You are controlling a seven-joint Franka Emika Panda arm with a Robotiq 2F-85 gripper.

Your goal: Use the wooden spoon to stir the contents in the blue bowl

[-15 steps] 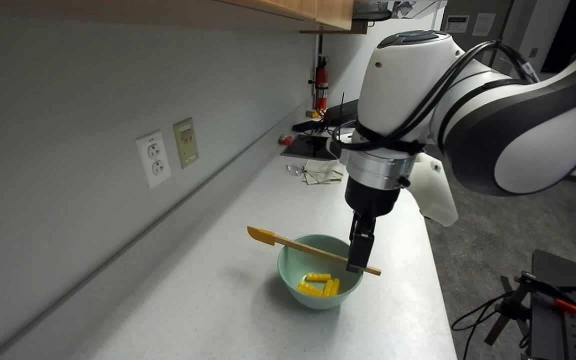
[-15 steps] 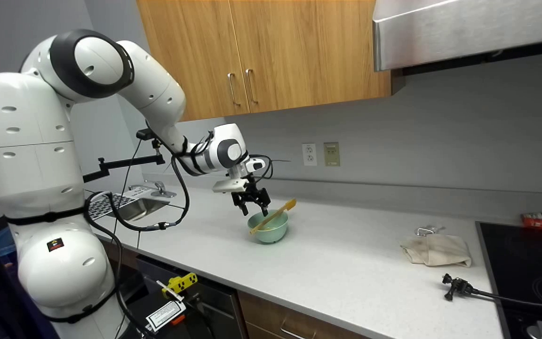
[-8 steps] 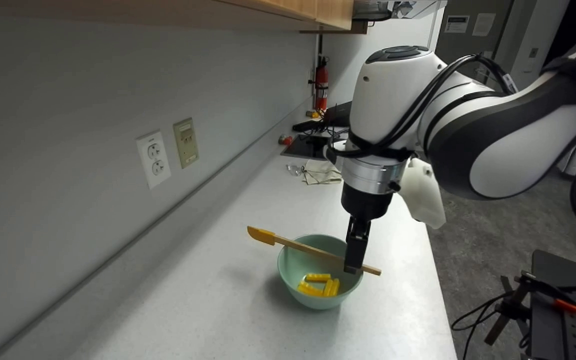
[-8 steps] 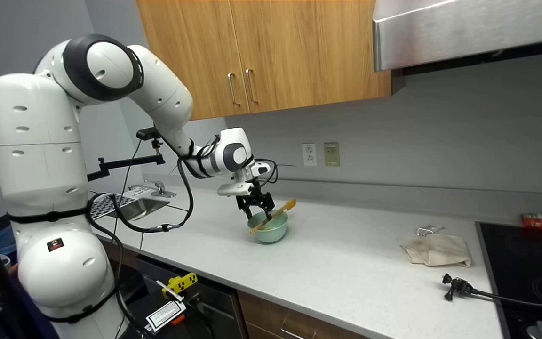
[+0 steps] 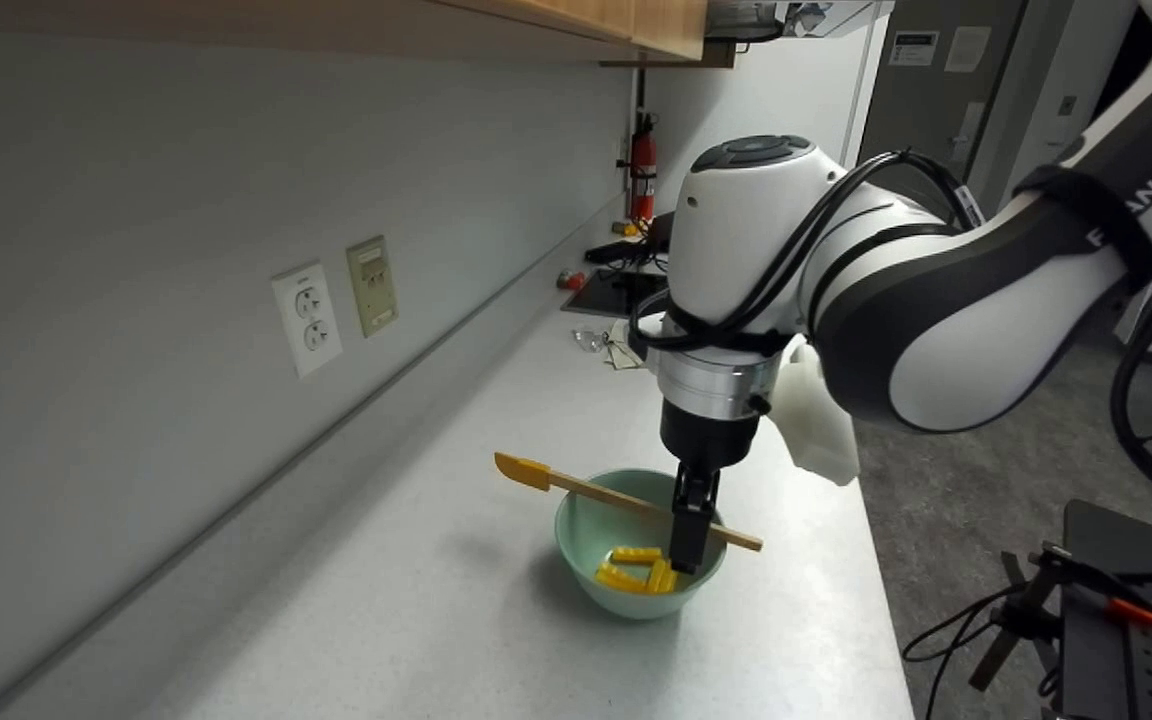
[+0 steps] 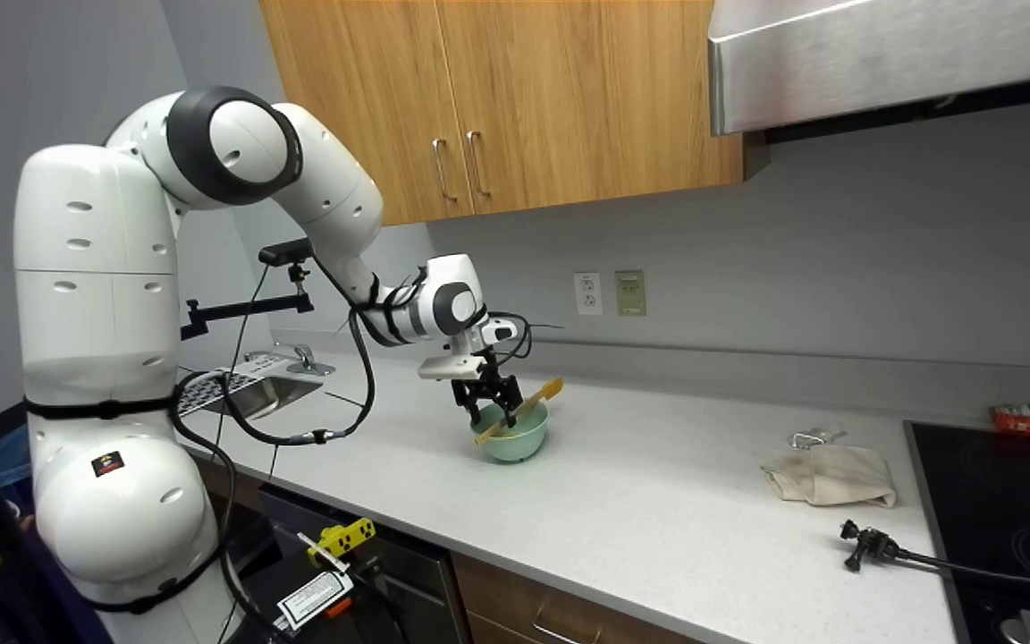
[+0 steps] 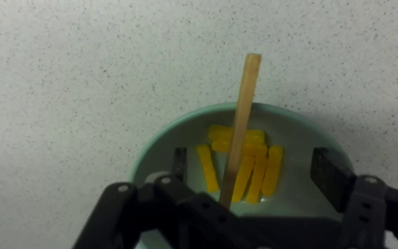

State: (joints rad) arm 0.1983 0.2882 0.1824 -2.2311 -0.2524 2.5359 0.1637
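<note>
The wooden spoon [image 5: 601, 493] lies across the rim of the blue bowl [image 5: 626, 605]; its yellow-orange end [image 6: 553, 388] sticks out past one side and its bare handle tip past the opposite side. Inside are the contents, several yellow sticks [image 7: 272, 169], at the bottom of the bowl. My gripper [image 7: 250, 160] stands open over the bowl, one finger on each side of the spoon handle [image 7: 243, 110], with a gap to it on both sides. Part of the handle is hidden behind the gripper in the wrist view. In an exterior view the fingertips [image 5: 688, 550] reach about to the rim.
A wall with outlets [image 6: 588, 293] runs behind the counter [image 6: 658, 501]. Farther along lie a folded cloth [image 6: 828, 474], a black mount with a cable [image 6: 873, 544] and a dark cooktop [image 6: 998, 501]. Wooden cabinets [image 6: 569, 107] hang above; a sink [image 6: 274, 394] lies beyond the bowl.
My gripper has come down and shifted over the bowl, from above the rim to around the spoon handle. The spoon, bowl and yellow pieces have stayed in place.
</note>
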